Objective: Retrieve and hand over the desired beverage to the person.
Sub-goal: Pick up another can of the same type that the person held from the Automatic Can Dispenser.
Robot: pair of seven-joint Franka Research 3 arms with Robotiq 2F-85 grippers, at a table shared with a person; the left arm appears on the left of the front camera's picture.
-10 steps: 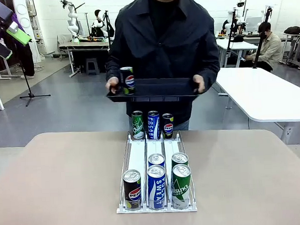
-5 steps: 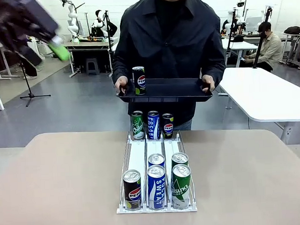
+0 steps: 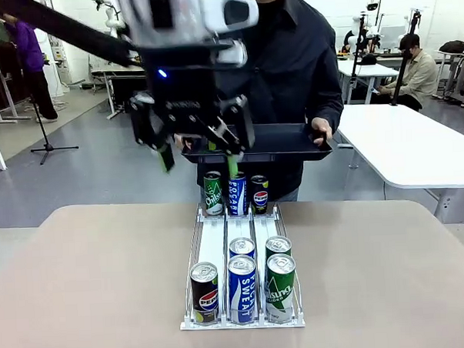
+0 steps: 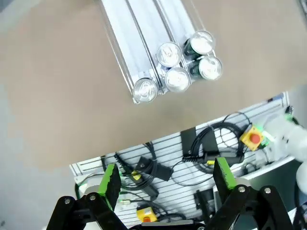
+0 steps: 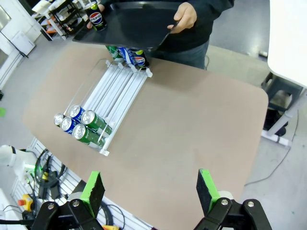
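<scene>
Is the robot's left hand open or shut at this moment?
Open. In the left wrist view, the left hand has its two green pads standing wide apart, gripping nothing.

In the front view, the tray [image 3: 284, 141] is covered at its left end by the left gripper [image 3: 198, 161], and the person [image 3: 296, 63] is cut off at the top edge. In the left wrist view, the near cans [image 4: 176, 79] are seen with labels hidden, and the rack [image 4: 128, 29] is cut by the top edge. In the right wrist view, the far cans [image 5: 139, 60] are partly covered by the tray.
</scene>
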